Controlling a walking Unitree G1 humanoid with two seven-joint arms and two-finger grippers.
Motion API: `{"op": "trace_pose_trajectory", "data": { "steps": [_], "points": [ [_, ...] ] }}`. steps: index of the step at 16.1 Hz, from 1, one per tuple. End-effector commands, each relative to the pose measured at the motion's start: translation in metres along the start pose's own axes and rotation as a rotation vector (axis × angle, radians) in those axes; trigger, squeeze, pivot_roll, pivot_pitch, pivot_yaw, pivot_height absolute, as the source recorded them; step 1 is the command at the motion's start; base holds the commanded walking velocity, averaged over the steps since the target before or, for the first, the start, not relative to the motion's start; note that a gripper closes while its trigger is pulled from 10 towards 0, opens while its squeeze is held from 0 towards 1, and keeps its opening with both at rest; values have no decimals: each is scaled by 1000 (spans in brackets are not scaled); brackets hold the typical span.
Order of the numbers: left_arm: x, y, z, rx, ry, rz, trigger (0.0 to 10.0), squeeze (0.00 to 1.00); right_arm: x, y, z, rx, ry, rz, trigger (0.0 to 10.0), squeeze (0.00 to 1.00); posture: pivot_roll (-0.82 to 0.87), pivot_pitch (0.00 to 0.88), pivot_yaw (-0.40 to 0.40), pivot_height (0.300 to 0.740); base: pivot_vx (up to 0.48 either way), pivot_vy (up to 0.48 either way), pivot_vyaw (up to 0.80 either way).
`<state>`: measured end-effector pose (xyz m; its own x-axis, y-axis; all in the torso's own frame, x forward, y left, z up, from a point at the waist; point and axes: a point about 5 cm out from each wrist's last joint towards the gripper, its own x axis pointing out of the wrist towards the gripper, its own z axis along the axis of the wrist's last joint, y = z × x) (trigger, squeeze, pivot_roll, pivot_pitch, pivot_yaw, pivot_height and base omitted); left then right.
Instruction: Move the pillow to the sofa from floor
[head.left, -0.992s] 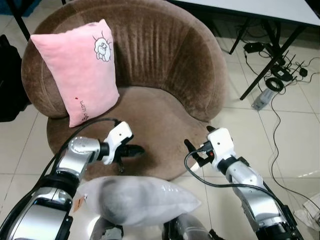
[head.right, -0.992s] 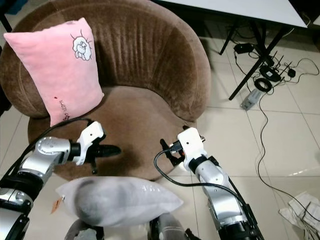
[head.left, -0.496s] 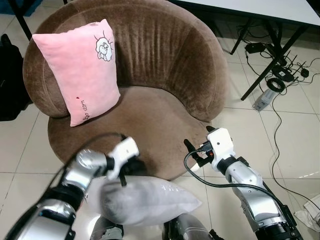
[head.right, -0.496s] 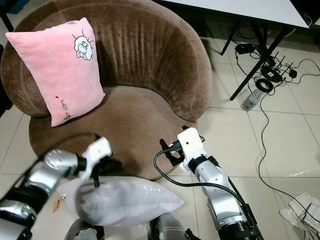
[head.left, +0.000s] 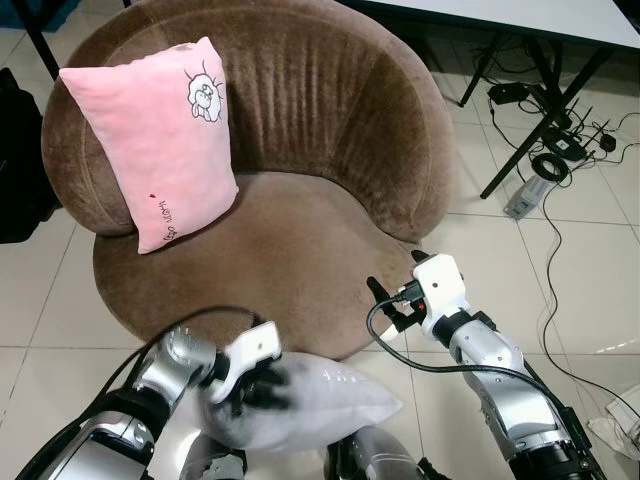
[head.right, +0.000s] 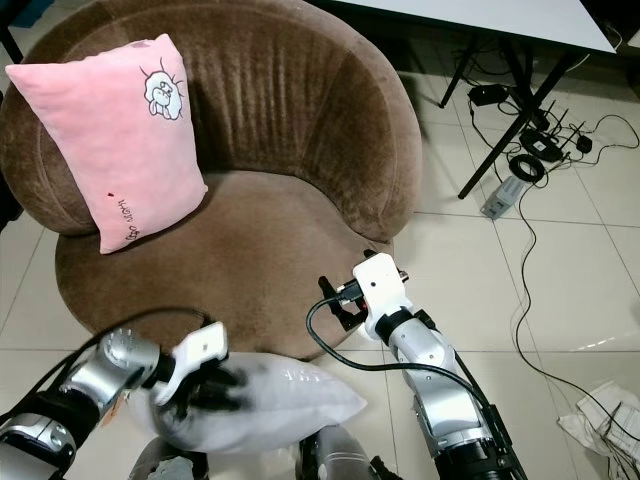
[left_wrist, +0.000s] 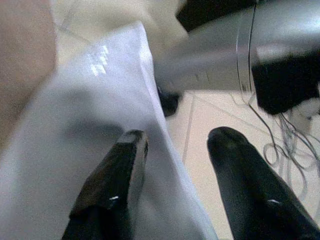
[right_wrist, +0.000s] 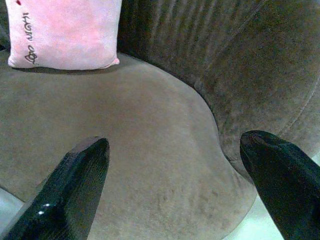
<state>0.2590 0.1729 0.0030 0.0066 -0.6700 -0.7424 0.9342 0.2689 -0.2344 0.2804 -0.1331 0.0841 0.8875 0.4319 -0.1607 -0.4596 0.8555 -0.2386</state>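
Left claw (head.left: 262, 385), at the lower left of the frame, is moving just above the soft white fabric pillow (head.left: 320, 400), its black fingers (left_wrist: 116, 175) spread and straddling the pillow's edge, gripping nothing yet. That pillow is lying on the floor at the bottom centre, long axis running across the frame, stretching rightward from this nearer claw. Above, the round brown velvet sofa (head.left: 320, 230) is holding a pink plush cushion (head.left: 150, 140). Right claw (head.left: 385, 305) is hovering wide open and empty over the seat's front edge.
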Motion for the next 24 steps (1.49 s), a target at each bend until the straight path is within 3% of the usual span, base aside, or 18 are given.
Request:
{"op": "trace_pose_trajectory", "data": {
  "steps": [1, 12, 16, 24],
  "points": [
    [5, -4, -6, 13, 48, -28, 10000, 1000, -1, -1, -6, 1, 28, -6, 10000, 173, -116, 240, -135, 740, 0, 0, 0],
    [3, -7, -27, 73, 206, -35, 10000, 1000, 1, 1, -7, 1, 24, -9, 10000, 173, -113, 222, -124, 740, 0, 0, 0],
    [-4, -8, -42, 206, 351, -33, 10000, 1000, 1, 3, -9, 0, 32, 0, 10000, 173, -104, 230, -128, 740, 0, 0, 0],
    [-19, 4, -46, 431, 553, 11, 10000, 1000, 2, 1, -8, -6, 33, 5, 10000, 176, -110, 232, -136, 740, 0, 0, 0]
  ]
}}
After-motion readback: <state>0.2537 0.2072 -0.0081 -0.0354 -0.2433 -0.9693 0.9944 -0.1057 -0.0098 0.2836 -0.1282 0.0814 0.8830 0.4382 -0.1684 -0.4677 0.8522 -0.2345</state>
